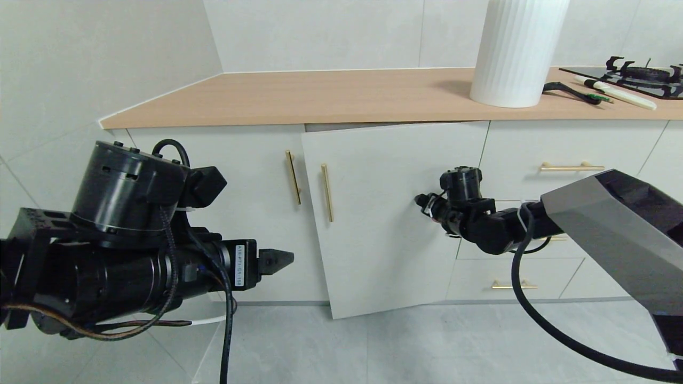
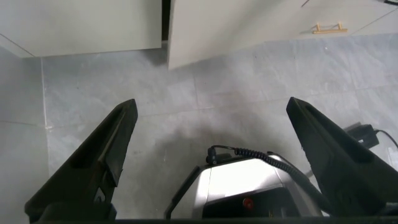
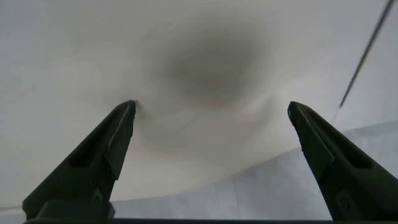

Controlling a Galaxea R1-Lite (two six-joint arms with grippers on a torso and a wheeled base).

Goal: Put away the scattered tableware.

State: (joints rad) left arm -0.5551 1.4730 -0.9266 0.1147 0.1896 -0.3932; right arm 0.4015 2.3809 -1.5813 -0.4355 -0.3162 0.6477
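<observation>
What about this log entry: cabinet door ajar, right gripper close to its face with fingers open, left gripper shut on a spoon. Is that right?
Not quite. The left gripper is open and holds nothing; the left wrist view shows its fingers spread with nothing between them. The rest stands: cabinet door ajar, right gripper close to its face with fingers open.

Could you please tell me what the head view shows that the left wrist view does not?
The head view adds the wooden countertop with a white ribbed vase and utensils, plus the right gripper at the face of the ajar cabinet door. The left wrist view adds the left gripper with fingers spread wide. Both share the door's lower corner, the lower drawer's gold handle and the grey floor tiles.
</observation>
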